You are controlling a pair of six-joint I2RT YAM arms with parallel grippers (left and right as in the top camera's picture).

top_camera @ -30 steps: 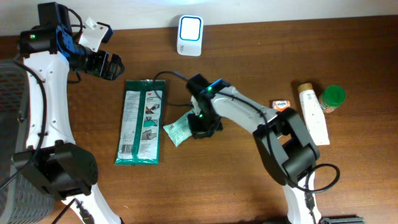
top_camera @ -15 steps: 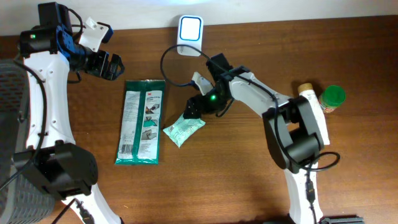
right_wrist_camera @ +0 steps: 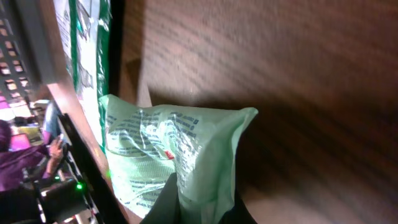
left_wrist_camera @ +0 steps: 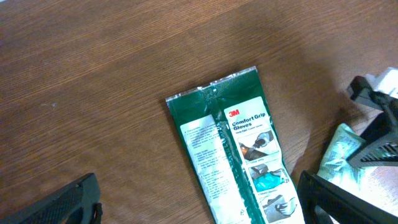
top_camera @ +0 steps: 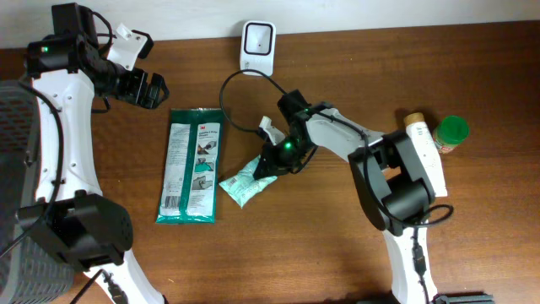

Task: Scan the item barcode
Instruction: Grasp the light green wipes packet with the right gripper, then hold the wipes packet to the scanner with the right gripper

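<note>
Though close, one glove pack [top_camera: 192,165] (one pouch [top_camera: 245,181])

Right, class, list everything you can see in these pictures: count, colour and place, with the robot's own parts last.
glove packet: 1, green and white, flat, left of centre
pouch: 1, pale green, centre, one end pinched by the right gripper
scanner: 1, white, far edge
cable: 1, black, loops by the scanner
tube: 1, white with tan cap, right side
jar: 1, green lid, beside the tube
table: 1, brown wood
left gripper: 1, black, open, far left
right gripper: 1, black, shut on the pouch
</note>
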